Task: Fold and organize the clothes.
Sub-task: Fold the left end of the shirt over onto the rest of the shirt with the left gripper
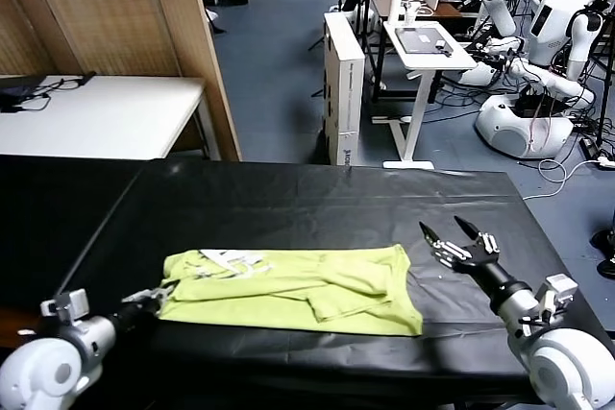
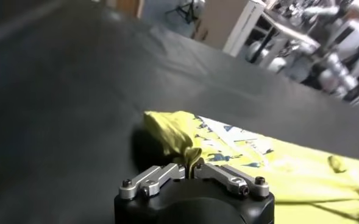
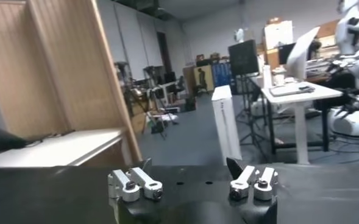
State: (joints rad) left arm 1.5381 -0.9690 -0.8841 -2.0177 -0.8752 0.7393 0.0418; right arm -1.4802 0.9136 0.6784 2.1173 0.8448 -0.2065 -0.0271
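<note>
the lime yellow-green t-shirt (image 1: 293,290) lies partly folded on the black-covered table (image 1: 317,204), near the front edge and about midway across, its length running left to right. a white printed label patch (image 1: 231,259) shows near its left end, and a folded sleeve forms a ridge toward the right half. the left tool (image 1: 159,297) sits low at the shirt's left front corner, its jaws pressed together on a gathered bunch of the fabric; in the left wrist view the left tool (image 2: 192,170) has its two metal fingers (image 2: 156,178) meeting on a puckered tuft of the t-shirt (image 2: 173,137), with the rest of the cloth spreading away over the table (image 2: 63,103). the right tool (image 1: 459,240) is above the table just off the shirt's right edge, apart from the cloth, jaws spread wide and holding nothing; the right wrist view shows the right tool (image 3: 191,176) with its fingers (image 3: 136,182) standing well apart over the dark table (image 3: 57,189). beyond the table stand a white desk (image 1: 96,117), a wooden partition (image 1: 125,7) and a white robot (image 1: 538,64) in the background.
</note>
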